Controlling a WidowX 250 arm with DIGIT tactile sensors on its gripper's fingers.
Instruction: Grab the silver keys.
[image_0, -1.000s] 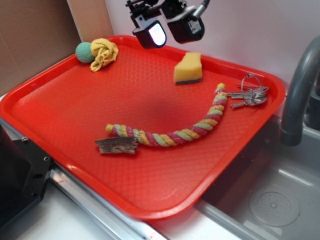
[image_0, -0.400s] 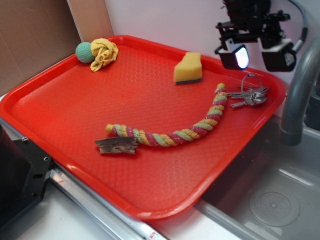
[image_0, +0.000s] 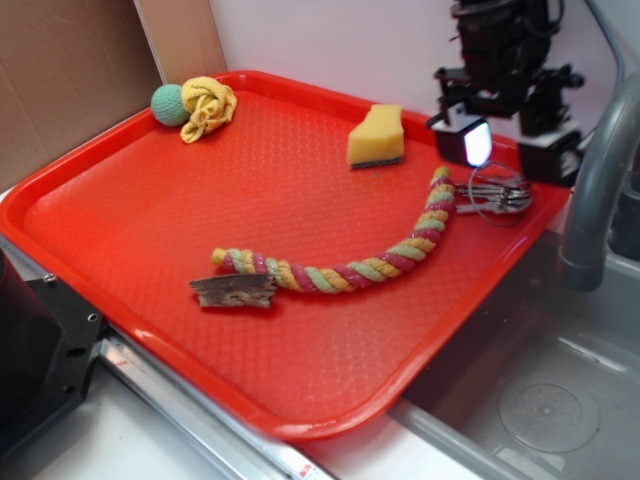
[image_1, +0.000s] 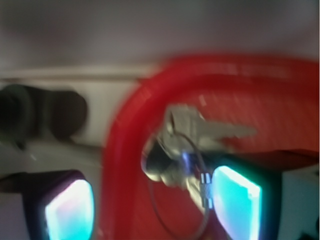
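Observation:
The silver keys (image_0: 497, 194), a small bunch on a thin wire ring, lie flat at the far right corner of the red tray (image_0: 300, 390), beside the upper end of the rope toy. My gripper (image_0: 512, 150) hangs just above them with its fingers spread wide, one pad (image_0: 471, 141) glowing white. In the blurred wrist view the keys (image_1: 192, 142) sit between and ahead of my gripper (image_1: 152, 210), close to the right pad (image_1: 235, 202). Nothing is held.
A multicoloured rope toy (image_0: 350, 268) curves across the tray. A yellow sponge (image_0: 375, 137) lies left of the keys. A bark-like piece (image_0: 233, 291), a green ball (image_0: 168, 104) and a yellow cloth (image_0: 208, 106) lie farther left. A grey faucet (image_0: 598, 180) rises right of the tray.
My gripper has swung from above the sponge to the right and come down over the keys. The keys' wire ring now lies flatter on the tray.

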